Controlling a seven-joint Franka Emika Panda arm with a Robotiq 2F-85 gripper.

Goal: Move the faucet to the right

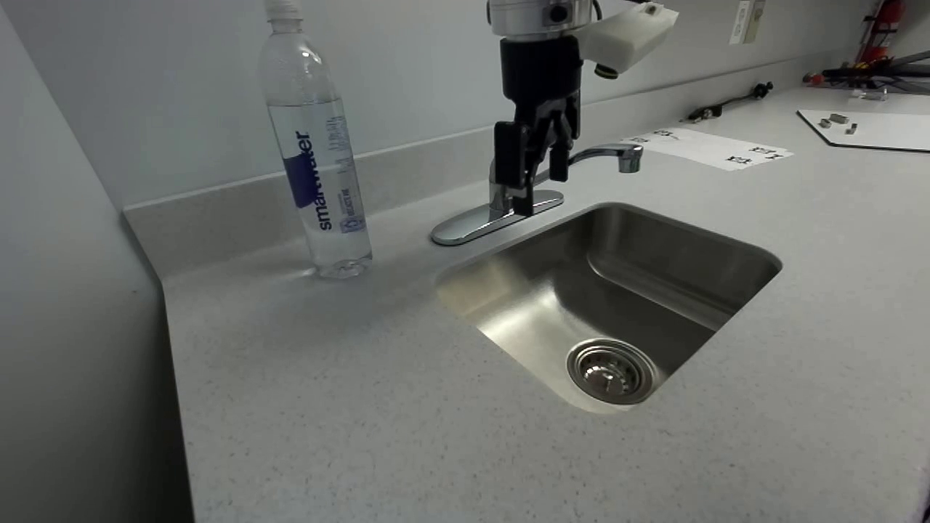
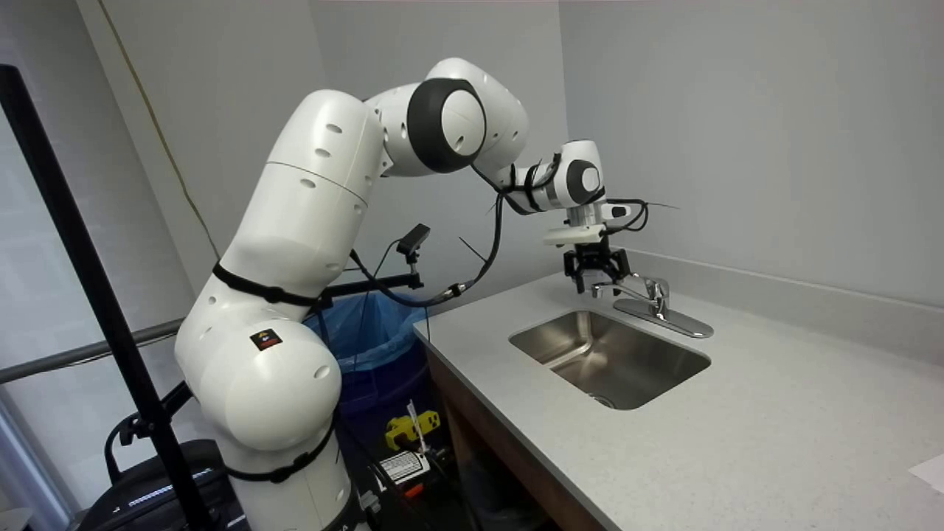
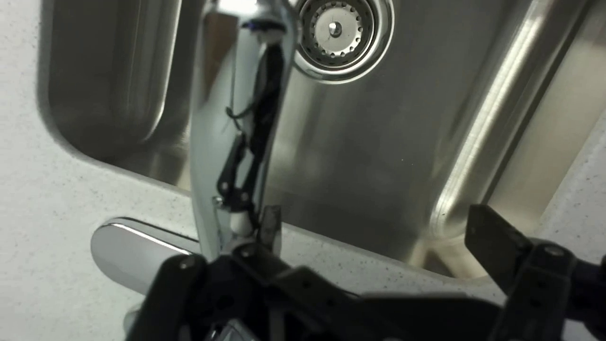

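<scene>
Silver faucet (image 2: 657, 296), speckled grey countertop (image 1: 327, 407)

Speckled pale-grey countertop (image 1: 312, 407), rectangular steel sink (image 1: 654, 250) set right into it. Shiny chrome faucet (image 2: 656, 296) sits just beside that, tall clear blue-labelled plastic bottle (image 1: 316, 152) standing nearby, plus black-marked white paper (image 1: 712, 150) and a black-edged white board (image 1: 886, 131) further along.

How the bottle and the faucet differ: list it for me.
The bottle is see-through; the faucet is shiny chrome. The bottle stands taller; the faucet is lower. The bottle is an upright column; the faucet has a curved spout. Both stand on the counter.
</scene>
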